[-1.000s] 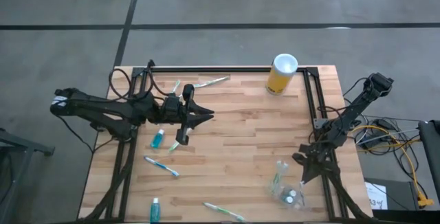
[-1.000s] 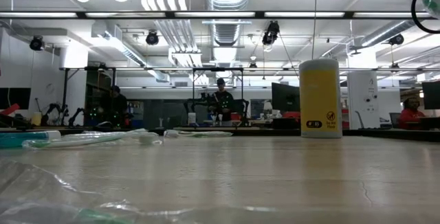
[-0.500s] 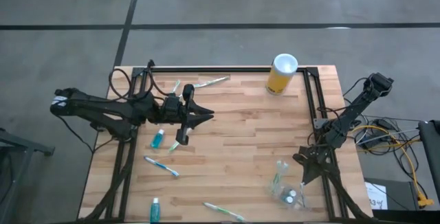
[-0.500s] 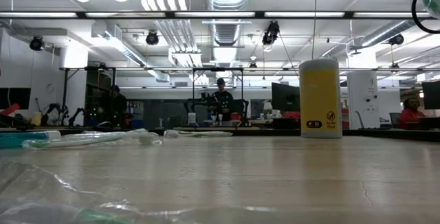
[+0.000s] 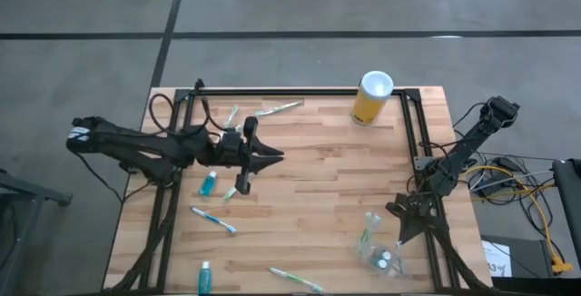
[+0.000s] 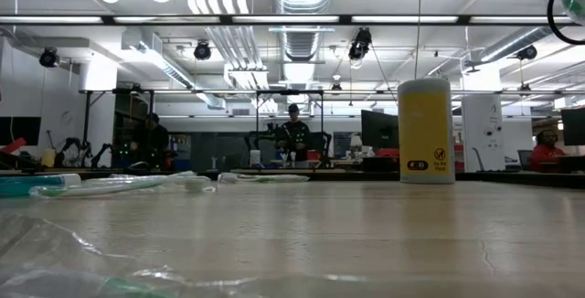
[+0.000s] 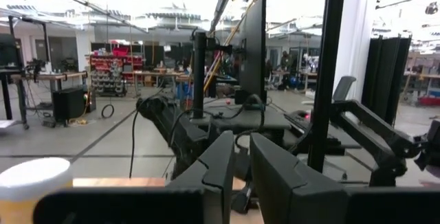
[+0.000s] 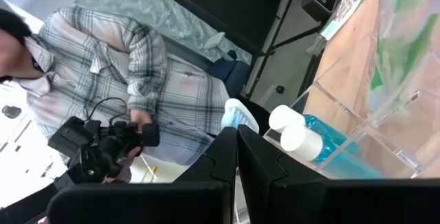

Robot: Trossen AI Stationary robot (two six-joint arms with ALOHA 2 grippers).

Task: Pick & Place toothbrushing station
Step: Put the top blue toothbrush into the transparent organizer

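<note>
The clear cup (image 5: 379,252) stands at the table's near right. It holds a white-green toothbrush (image 5: 367,232) and white-capped teal tubes (image 5: 387,260). My right gripper (image 5: 399,239) is shut just beside the cup; its wrist view shows the tubes' caps (image 8: 294,129) through the clear wall (image 8: 385,80). My left gripper (image 5: 275,156) hovers high over the table's left half, its fingers (image 7: 223,159) a narrow gap apart with nothing between them. Below it, a teal tube (image 5: 208,183) and a green toothbrush (image 5: 229,192) lie flat on the wood.
A tall yellow cylinder (image 5: 371,98) stands at the far edge. Loose toothbrushes lie at the far left (image 5: 277,109), the left (image 5: 213,220) and the near edge (image 5: 295,281). Another teal tube (image 5: 205,278) lies near left. A person in a plaid shirt (image 8: 117,93) stands beyond the table.
</note>
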